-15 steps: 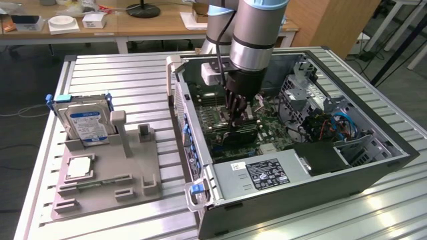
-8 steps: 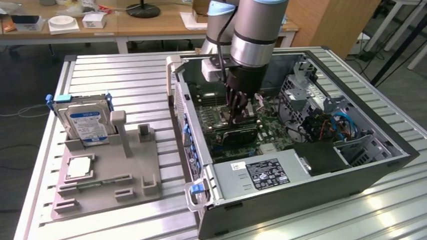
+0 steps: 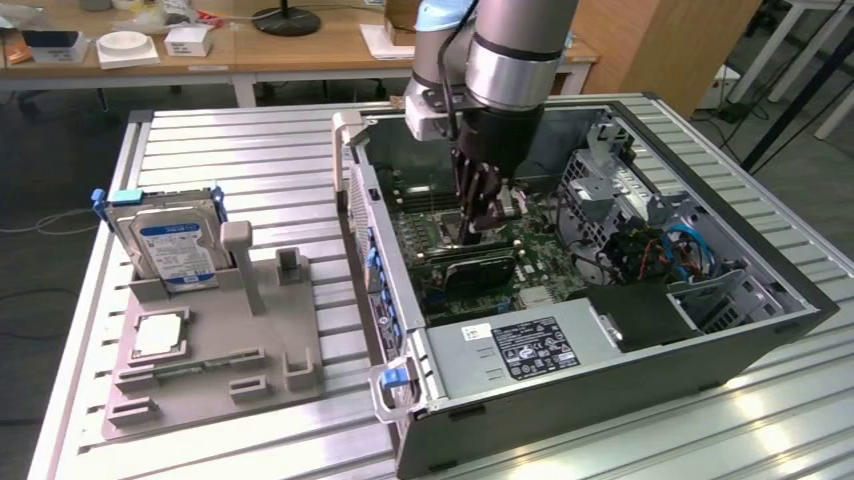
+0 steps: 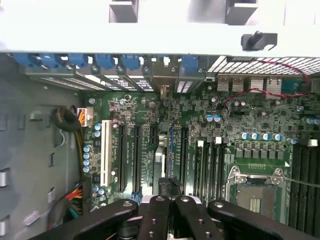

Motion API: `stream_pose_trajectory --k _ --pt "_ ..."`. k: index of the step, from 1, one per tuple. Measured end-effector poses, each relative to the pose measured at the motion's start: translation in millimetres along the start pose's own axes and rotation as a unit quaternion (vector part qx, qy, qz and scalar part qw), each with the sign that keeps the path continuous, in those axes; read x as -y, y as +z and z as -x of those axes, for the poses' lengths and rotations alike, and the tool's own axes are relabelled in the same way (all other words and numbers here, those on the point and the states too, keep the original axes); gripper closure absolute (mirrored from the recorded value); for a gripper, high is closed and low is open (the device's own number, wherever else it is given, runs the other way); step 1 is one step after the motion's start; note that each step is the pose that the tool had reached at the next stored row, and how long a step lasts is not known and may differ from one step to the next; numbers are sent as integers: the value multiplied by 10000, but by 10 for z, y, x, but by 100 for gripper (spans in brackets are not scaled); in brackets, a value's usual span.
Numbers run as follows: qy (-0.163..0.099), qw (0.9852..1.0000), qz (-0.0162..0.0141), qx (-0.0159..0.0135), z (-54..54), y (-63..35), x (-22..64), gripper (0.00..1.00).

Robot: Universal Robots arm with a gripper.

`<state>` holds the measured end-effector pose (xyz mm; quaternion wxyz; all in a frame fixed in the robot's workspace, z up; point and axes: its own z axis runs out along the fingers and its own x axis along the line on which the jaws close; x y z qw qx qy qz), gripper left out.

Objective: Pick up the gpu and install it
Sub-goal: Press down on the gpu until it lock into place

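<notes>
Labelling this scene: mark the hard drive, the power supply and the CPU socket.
hard drive [image 3: 171, 245], exterior view, its blue-white label.
power supply [image 3: 462, 368], exterior view, its silver top.
CPU socket [image 4: 256, 196], wrist view, socket centre.

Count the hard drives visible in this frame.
1. The hard drive stands upright in the grey fixture at the exterior view's left, outside the computer case; its bays may hide more.
</notes>
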<state>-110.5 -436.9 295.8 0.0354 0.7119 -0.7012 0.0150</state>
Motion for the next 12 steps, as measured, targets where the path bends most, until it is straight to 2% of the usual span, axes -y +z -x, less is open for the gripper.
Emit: stream_pose_trajectory --k 5,12 --pt "0 10000 3 0 -9 -125 1 89" --pt "0 10000 3 0 -9 -127 1 89"
